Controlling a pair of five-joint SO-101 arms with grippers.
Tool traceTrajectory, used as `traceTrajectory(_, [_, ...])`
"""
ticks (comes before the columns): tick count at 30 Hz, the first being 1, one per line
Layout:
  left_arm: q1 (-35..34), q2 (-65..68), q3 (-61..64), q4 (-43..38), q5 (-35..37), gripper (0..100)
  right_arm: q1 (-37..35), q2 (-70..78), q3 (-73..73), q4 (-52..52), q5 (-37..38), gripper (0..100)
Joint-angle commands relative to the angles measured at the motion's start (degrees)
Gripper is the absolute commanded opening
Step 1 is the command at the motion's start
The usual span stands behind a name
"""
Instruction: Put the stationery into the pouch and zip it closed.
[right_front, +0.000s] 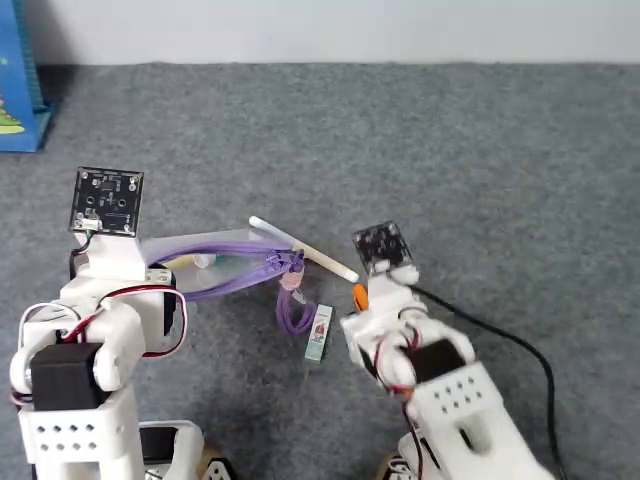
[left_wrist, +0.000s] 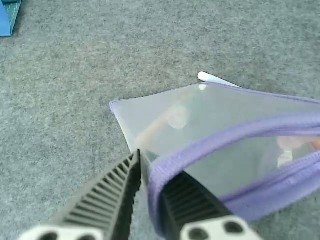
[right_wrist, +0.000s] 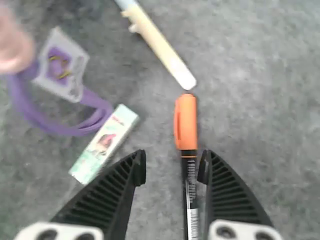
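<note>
- Watch the right side first. The orange-capped pen (right_wrist: 185, 127) lies on the grey mat (right_front: 480, 150) between the jaws of the right gripper (right_wrist: 171, 159), but off-centre, close to one jaw and well off the other. If they shut from here, I judge the near jaw could push the barrel and roll it away instead of clamping it.
- The pen runs along the fingers, its cap poking out past the tips. A grip taken this far back could let the long front end droop or swing on the lift.
- Clutter is close too. The purple strap (right_wrist: 55, 117) and the small green-and-white box (right_wrist: 103, 142) lie near the pen, so a sideways drift could drag either one.
- The clear pouch (left_wrist: 215, 130) is pinched at one end of its purple-trimmed mouth. The opening looks narrow, and a pen brought in at an angle could jab the wall or catch the zip edge.
- A cream pen (right_front: 303, 251) lies across the pouch's far end, touching or just beside it — I cannot tell which. It could get knocked on the way in.
- Right arm: bent low over the mat, wrist pitched down, jaws spread apart and gripping nothing.
- Left arm: folded near its base, with the left gripper (left_wrist: 147, 172) clamped on the pouch's edge — that end appears to be held up off the mat.
</note>
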Motion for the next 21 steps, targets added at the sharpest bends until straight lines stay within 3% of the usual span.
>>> traceTrajectory(1, [0.0,0.1,-1.0,0.2,0.4,1,2.2,11.4,-8.9,-1.5,0.6,16.5])
traceTrajectory(9, [0.0,0.1,-0.9,0.2,0.4,1,2.7,34.8,-19.2,-7.7,0.8,16.5])
traceTrajectory(17, [0.0,0.1,-0.9,0.2,0.4,1,2.7,48.2,-25.2,-7.7,3.3,15.8])
traceTrajectory(21, [0.0,0.1,-0.9,0.2,0.4,1,2.9,49.1,-25.4,-7.8,4.5,0.0])
